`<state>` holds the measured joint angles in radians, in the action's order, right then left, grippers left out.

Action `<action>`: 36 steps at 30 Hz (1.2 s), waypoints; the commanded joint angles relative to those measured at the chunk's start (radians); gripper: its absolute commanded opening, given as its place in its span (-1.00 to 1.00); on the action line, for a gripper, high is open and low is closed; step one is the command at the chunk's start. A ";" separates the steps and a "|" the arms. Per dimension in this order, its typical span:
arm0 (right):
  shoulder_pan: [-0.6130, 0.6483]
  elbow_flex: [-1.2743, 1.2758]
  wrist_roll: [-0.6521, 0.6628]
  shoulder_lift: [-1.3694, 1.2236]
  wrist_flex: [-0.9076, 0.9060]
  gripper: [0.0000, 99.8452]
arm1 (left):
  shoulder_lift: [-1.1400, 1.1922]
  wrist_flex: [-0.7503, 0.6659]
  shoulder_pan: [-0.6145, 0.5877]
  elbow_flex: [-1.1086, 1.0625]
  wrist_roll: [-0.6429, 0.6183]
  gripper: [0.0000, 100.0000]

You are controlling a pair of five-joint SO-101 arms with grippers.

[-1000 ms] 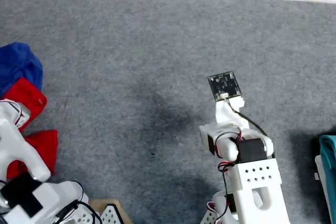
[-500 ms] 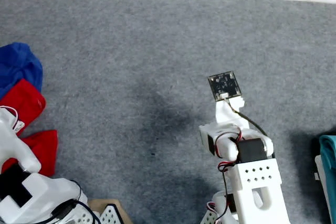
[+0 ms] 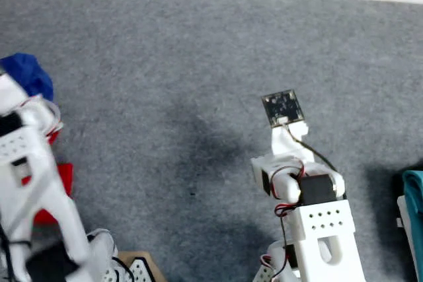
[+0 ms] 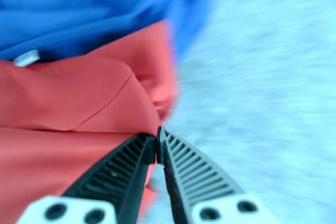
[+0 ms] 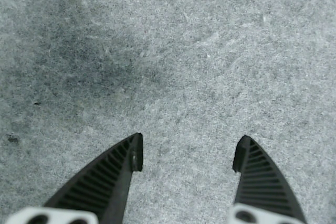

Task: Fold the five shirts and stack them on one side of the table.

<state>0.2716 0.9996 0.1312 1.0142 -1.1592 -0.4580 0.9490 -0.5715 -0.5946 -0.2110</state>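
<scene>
At the table's left edge a red shirt (image 3: pixel 63 177) lies crumpled with a blue shirt (image 3: pixel 26 74) bunched just behind it. My left arm (image 3: pixel 30 163) stands tall over this pile. In the left wrist view the red shirt overlaps the blue shirt, and my left gripper (image 4: pixel 157 140) is shut with a corner of red cloth pinched at its tips. My right arm (image 3: pixel 297 183) sits at the centre right. Its gripper (image 5: pixel 186 153) is open over the bare grey mat (image 5: pixel 173 51), holding nothing.
A teal shirt (image 3: pixel 414 209) lies at the right edge of the table, beside something white (image 3: pixel 401 219). The grey mat (image 3: pixel 198 64) covers the table to the pale wall at the back. A tan base plate (image 3: pixel 135 259) sits by the left arm's foot.
The left arm has swung up and forward over the red and blue shirts, now covering much of the red one. The right arm has kept still.
</scene>
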 commanded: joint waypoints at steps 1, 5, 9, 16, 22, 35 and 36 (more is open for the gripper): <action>0.007 -0.005 -0.011 0.008 0.016 -0.44 | -0.182 0.087 0.143 0.090 -0.075 -0.99; 0.007 -0.005 -0.011 0.008 0.016 -0.44 | -0.208 0.163 0.288 0.205 -0.081 -0.99; 0.007 -0.005 -0.011 0.008 0.016 -0.44 | -0.179 0.164 0.489 0.352 -0.110 -0.99; 0.005 0.021 -0.011 0.015 0.019 -0.44 | -0.071 0.169 0.704 0.700 -0.184 -0.99; 0.005 0.050 -0.011 0.016 0.045 -0.44 | 0.120 0.170 0.722 1.119 -0.265 -0.99; 0.007 0.087 -0.011 0.016 0.093 -0.44 | 0.282 0.525 0.524 1.346 -0.133 -0.98; 0.008 0.087 -0.011 0.016 0.093 -0.44 | 0.282 0.531 0.476 1.320 -0.129 -0.98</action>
<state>0.2716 1.0963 0.1312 1.0173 -1.0856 -0.1726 1.4431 0.0284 0.7495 -0.3721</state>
